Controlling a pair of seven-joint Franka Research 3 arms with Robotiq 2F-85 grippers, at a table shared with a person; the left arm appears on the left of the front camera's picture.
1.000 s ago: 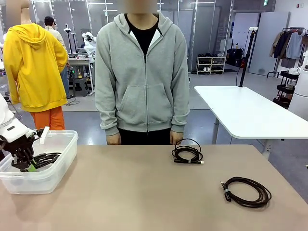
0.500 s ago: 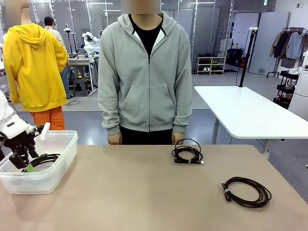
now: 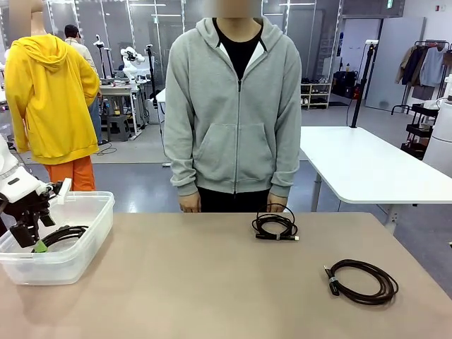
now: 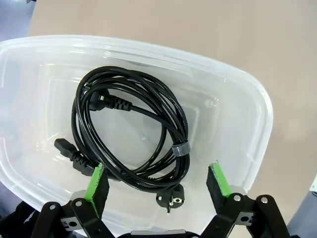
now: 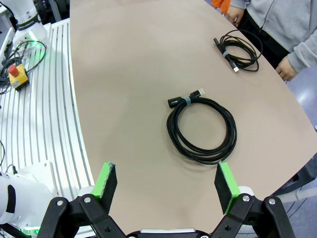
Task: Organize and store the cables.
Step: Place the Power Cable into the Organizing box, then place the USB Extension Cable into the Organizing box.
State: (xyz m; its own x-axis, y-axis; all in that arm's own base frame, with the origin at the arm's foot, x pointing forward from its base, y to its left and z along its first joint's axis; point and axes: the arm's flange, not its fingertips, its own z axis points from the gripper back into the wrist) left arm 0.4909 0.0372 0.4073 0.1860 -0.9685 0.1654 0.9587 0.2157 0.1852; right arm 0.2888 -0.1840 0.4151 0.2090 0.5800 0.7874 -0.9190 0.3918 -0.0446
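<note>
A coiled black cable (image 4: 129, 129) with plugs lies on the floor of the clear plastic bin (image 4: 247, 109). My left gripper (image 4: 158, 178) hangs open just above it, holding nothing; in the front view the left gripper (image 3: 34, 236) stands over the bin (image 3: 78, 258) at the table's left, with that cable (image 3: 62, 234) beside it. A second coiled cable (image 3: 275, 226) lies at the far middle of the table, and a third cable (image 3: 360, 280) at the right. My right gripper (image 5: 166, 181) is open, high above the third cable (image 5: 200, 129), with the second cable (image 5: 240, 49) farther off.
A person in a grey hoodie (image 3: 236, 106) stands at the far edge with both hands hanging near the second cable. The tan tabletop (image 3: 198, 282) is bare between the bin and the cables. A white table (image 3: 360, 166) stands behind on the right.
My left gripper opened, let go of the cable in the bin and rose slightly. The person stepped to the right along the far edge.
</note>
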